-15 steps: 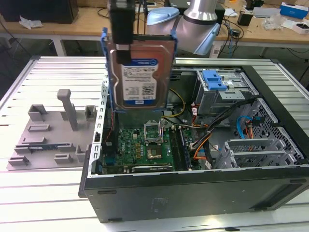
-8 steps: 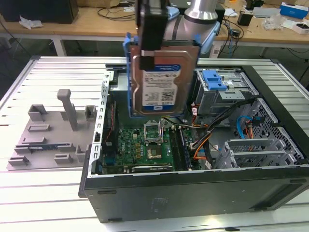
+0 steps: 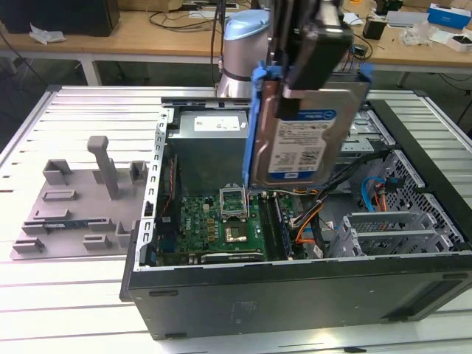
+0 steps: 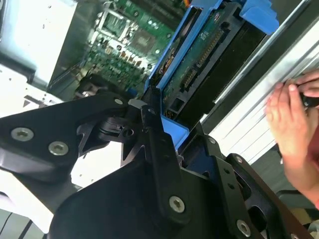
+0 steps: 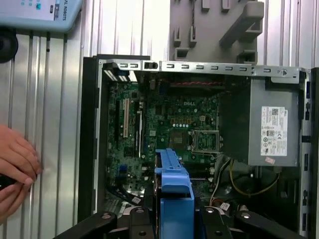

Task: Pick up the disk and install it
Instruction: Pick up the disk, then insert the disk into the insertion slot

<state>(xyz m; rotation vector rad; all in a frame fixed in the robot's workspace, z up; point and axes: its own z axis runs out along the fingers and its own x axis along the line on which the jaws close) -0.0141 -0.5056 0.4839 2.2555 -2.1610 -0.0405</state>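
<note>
Holds the disk (image 3: 306, 140) in the gripper (image 3: 295, 85), with the fingers closed firmly on the upper end of the blue carrier bracket. Keeps nothing else in the grasp.

Suspends the disk upright, slightly tilted, above the open computer case (image 3: 295, 299) and clear of everything inside it. Presents the labelled silver face toward the exterior view. In the second wrist view, exposes the green circuit-board underside and the connector edge.

Positions the disk over the middle of the case, above the motherboard (image 3: 221, 221) and near the grey power supply box (image 3: 210, 129) mounted at one end of the case.

Rests the case, side panel off, on the slatted metal table (image 3: 66, 302). Leaves a grey fixture plate (image 3: 74, 199) with upright pegs lying just beside the case, on the exterior view's left.

Shows a person's hand (image 5: 15, 162) on the table outside the case wall, on the side away from the power supply box, apart from the case.
</note>
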